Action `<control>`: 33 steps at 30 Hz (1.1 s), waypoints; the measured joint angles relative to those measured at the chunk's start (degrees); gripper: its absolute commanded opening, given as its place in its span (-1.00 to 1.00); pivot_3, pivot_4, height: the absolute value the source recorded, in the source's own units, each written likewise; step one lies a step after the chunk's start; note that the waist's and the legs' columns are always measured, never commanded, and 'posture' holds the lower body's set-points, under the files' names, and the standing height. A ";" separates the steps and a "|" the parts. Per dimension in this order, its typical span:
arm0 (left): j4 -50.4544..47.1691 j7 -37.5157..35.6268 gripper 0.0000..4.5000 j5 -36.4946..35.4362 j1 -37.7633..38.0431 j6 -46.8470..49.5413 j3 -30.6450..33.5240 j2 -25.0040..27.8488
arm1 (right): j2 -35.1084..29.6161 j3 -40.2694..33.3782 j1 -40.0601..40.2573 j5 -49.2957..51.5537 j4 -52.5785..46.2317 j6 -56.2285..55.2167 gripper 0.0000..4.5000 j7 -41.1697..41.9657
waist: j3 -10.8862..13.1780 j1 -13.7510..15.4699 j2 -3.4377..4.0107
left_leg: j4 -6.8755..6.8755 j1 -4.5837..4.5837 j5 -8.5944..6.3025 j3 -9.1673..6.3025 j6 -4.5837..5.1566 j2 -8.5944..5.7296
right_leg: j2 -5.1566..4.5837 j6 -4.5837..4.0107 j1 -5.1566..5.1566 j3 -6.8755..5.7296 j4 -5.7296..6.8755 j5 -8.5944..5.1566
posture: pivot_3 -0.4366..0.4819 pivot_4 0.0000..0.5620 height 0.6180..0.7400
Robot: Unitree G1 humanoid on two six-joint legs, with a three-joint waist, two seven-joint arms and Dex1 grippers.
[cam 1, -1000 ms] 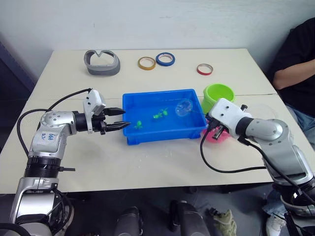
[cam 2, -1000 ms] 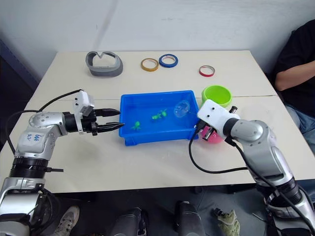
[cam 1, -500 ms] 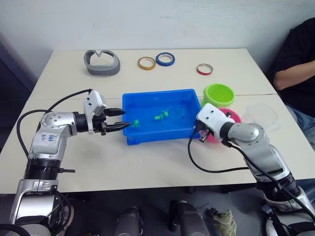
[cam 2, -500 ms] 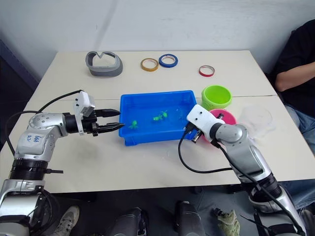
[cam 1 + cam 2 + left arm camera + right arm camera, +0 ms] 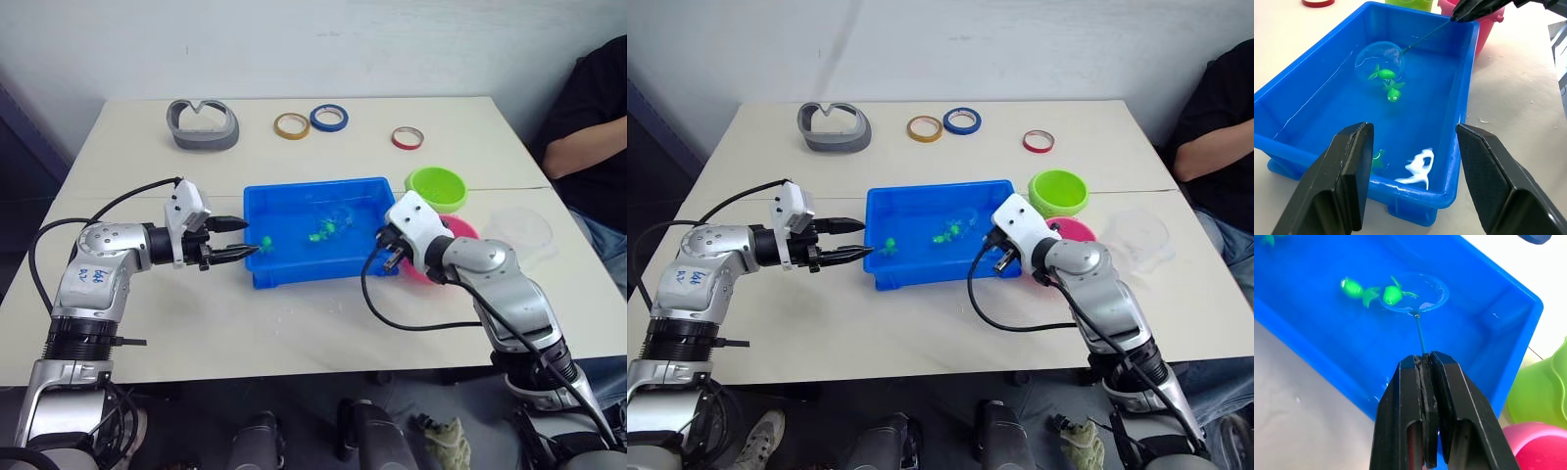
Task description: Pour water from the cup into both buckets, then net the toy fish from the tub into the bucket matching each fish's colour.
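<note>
One green fish [image 5: 1392,294] inside the net [image 5: 1415,293], ahead of the right tool [image 5: 1425,363].

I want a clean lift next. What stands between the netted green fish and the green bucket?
Only the tub's right wall lies between the green fish in the net and the green bucket; nothing else visible.

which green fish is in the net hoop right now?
The green fish inside the net ring held by the right gripper. A second fish lies just outside the ring; a third sits by the tub's wall near the left gripper.
</note>
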 measured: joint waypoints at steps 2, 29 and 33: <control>0.00 -0.02 0.32 -0.03 0.00 0.00 0.00 0.00 | 0.28 -1.79 -0.25 1.87 -0.96 2.36 -1.00 -0.15 | 0.00 0.01 0.00 | 0.00 -0.01 0.00 0.00 0.00 0.00 | 0.00 0.00 0.00 0.00 0.00 0.00 | -0.05 -0.47 0.56; 6.00 -0.73 0.32 -1.54 -5.86 -2.59 0.32 -3.23 | -5.77 -19.09 -1.16 15.00 -12.92 13.81 -1.00 -2.30 | 0.00 0.31 0.00 | -0.02 -0.06 -0.02 -0.03 0.04 -0.02 | -0.01 0.00 -0.02 -0.05 -0.04 0.00 | -0.05 -0.47 0.56; 7.61 -1.24 0.32 -1.03 -7.10 -3.81 -0.58 -3.97 | -10.65 -25.25 -0.80 15.93 -12.61 13.96 -1.00 -2.39 | 0.00 0.21 0.00 | -0.04 -0.06 -0.05 -0.01 0.09 -0.04 | -0.03 0.00 -0.02 -0.02 -0.11 0.00 | -0.05 -0.47 0.56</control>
